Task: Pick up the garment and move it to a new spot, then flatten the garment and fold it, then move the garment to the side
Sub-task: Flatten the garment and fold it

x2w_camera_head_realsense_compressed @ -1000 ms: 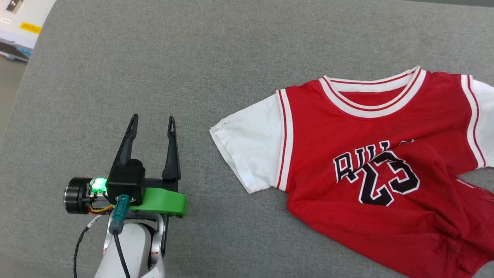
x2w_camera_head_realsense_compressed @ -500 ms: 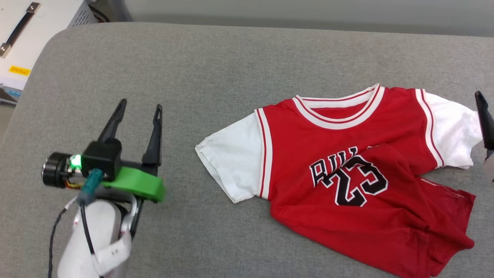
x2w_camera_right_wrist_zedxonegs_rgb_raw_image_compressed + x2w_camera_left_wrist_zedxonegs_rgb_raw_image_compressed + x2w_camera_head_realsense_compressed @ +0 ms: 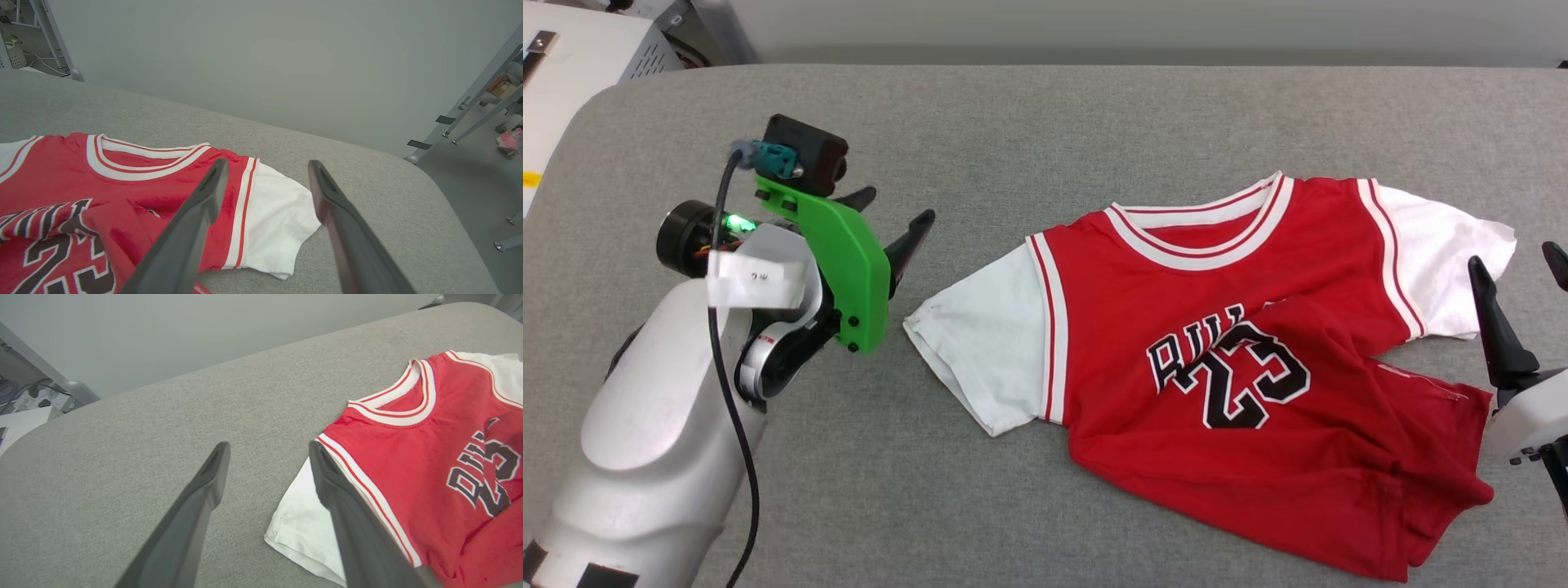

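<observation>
The garment (image 3: 1225,327), a red jersey with white short sleeves, striped trim and a black 23, lies front up on the grey padded table (image 3: 1029,131). Its lower right part is rumpled and folded over itself. My left gripper (image 3: 894,216) stands open just left of the left sleeve (image 3: 980,343), tilted toward it, holding nothing. In the left wrist view the garment (image 3: 429,449) lies right of the open left gripper (image 3: 267,447). My right gripper (image 3: 1515,265) is open at the right edge, beside the right sleeve (image 3: 1445,253). The right wrist view has the open right gripper (image 3: 265,163) above that sleeve (image 3: 278,208).
A white cabinet (image 3: 572,57) stands past the table's far left corner. Grey wall lies behind the table. Metal frame legs (image 3: 466,106) stand on the floor beyond the table's right end. Bare grey surface stretches left of and behind the garment.
The camera has shifted, so the jersey sits further left in view. My left arm has risen and turned its gripper toward the left sleeve. My right gripper has come further into view.
</observation>
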Controlling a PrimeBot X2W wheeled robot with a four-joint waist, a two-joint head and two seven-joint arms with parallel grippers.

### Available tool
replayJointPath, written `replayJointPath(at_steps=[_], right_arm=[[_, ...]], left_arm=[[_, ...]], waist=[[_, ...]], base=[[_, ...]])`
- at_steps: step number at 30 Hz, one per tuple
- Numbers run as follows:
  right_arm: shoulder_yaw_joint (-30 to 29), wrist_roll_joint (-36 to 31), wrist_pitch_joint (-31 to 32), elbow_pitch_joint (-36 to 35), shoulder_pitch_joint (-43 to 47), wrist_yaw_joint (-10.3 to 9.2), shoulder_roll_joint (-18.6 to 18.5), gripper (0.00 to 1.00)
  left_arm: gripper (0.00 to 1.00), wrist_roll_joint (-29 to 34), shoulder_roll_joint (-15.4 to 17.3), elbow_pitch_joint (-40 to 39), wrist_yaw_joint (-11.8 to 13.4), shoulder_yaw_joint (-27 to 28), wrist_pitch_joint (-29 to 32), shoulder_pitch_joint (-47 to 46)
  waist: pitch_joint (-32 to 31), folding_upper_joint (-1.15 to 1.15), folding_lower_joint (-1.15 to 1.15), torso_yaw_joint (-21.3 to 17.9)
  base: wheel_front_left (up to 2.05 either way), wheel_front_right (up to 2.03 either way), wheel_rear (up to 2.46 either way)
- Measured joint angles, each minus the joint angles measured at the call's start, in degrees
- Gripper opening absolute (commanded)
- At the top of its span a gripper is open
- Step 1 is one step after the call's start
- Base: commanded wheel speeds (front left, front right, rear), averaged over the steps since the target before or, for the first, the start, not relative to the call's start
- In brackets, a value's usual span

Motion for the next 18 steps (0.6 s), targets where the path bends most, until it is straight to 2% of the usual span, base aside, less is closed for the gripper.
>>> replayJointPath(at_steps=[4,8,18], right_arm=[[-0.4,-0.6,2.1,-2.7,0.6,0.0,1.0,1.0],[-0.4,-0.7,2.7,-4.0,0.6,0.0,1.2,1.0],[1.6,-0.6,3.0,-3.8,-2.6,0.0,1.4,1.0]], left_arm=[[1.0,-6.2,3.5,1.9,0.0,-7.0,8.3,-2.9],[1.0,-8.6,5.2,4.7,0.0,-13.2,11.2,-5.0],[1.0,-11.7,6.0,15.0,0.0,-24.8,8.9,-9.0]], waist=[[1.0,0.0,0.0,-0.5],[2.1,0.0,0.0,-1.0],[5.8,0.0,0.0,-2.9]], base=[[0.0,0.0,0.0],[0.0,0.0,0.0],[0.0,0.0,0.0]])
